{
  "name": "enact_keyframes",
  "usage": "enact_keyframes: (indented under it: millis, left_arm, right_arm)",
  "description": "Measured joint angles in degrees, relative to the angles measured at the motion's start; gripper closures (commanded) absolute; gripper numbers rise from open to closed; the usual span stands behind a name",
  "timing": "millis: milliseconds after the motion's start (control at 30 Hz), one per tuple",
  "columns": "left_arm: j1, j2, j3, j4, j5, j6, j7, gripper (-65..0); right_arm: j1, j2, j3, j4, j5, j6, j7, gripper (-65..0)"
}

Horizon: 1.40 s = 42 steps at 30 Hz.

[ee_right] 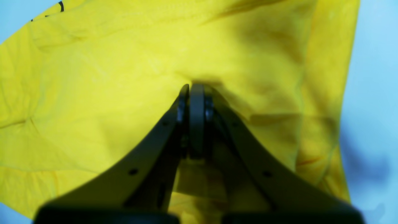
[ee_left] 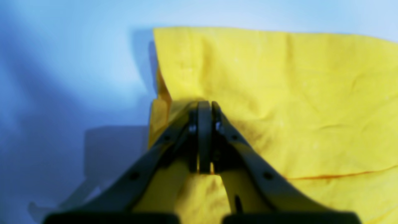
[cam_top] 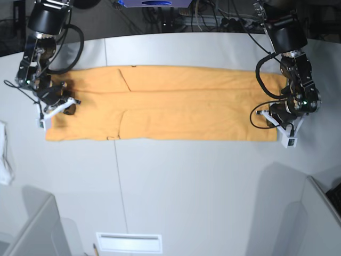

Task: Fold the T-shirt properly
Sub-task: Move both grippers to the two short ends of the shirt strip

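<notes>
The T-shirt (cam_top: 176, 101) lies on the table as a long flat band running left to right, with a faint crease along its middle. My left gripper (cam_top: 279, 121) sits at its right end. In the left wrist view its jaws (ee_left: 204, 104) are shut just inside the T-shirt (ee_left: 295, 93) edge, where the cloth bunches up. My right gripper (cam_top: 57, 102) is at the left end. In the right wrist view it is shut (ee_right: 194, 85), with the T-shirt (ee_right: 93, 93) puckered at the tips. A bit of dark print shows at top left.
A white cloth (cam_top: 4, 154) lies at the table's left edge. Grey panels (cam_top: 32, 224) (cam_top: 303, 213) stand at the front corners and a white slot (cam_top: 128, 242) sits between them. Cables (cam_top: 213, 16) crowd the back edge.
</notes>
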Motion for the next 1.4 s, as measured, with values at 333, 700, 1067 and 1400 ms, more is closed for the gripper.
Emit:
enact_keyframes:
  millis: [333,700,1067,1400]
  left_arm:
    - [-1.70,-0.24,-7.50,12.04,-2.91,-0.07,3.96,0.0]
    - [13.40,-5.92,-17.92,27.10,-21.97,-6.05,17.16,0.0]
    - [22.97,-6.64,-22.08,28.20,-29.90,-6.21,12.72,-8.7]
    - [23.91,-6.49,-22.08,28.11,-29.75,-13.75,11.58,-65.0]
  right_arm:
    - [-7.32,-1.27,-0.11,24.63,-1.86,-1.01,-1.51,0.0]
    - [-19.65,-6.40,8.83,36.50,-1.25,-0.37,-1.62,0.0]
    - [-28.96,-9.68,21.40,36.37,14.93,-0.55,-1.64,0.0]
    - [-32.44,-9.88,21.42,36.37,16.20,-0.39,-1.42,0.0]
